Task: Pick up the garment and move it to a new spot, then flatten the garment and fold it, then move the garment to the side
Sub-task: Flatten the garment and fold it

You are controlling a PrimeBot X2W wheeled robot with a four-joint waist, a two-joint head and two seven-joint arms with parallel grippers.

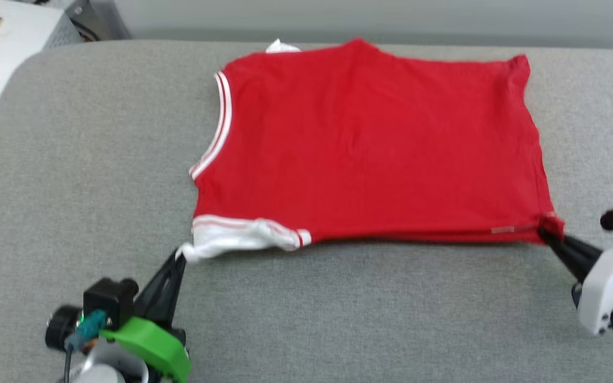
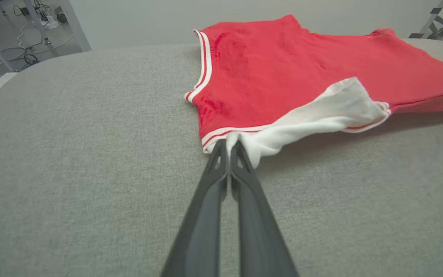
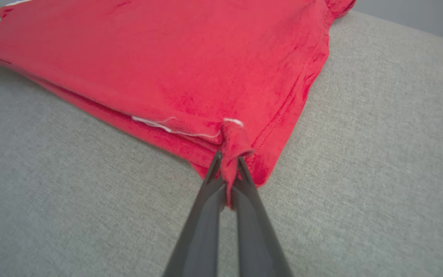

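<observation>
The garment (image 1: 370,143), a red jersey with white sleeves and red-white striped trim, lies spread on the grey padded table (image 1: 338,308), plain red side up, neckline to the left. My left gripper (image 1: 180,256) is shut on the white sleeve (image 2: 321,115) at the near left corner; in the left wrist view its tips (image 2: 229,144) pinch the sleeve's edge. My right gripper (image 1: 545,232) is shut on the garment's near right hem corner; the right wrist view shows red cloth (image 3: 206,69) bunched between its tips (image 3: 227,159). No print is visible.
The table's rounded far left corner (image 1: 35,58) drops off beside a pale cabinet (image 1: 14,32). Cables lie on the floor (image 2: 17,50) beyond the table. Bare grey surface lies left of the garment and along the near edge.
</observation>
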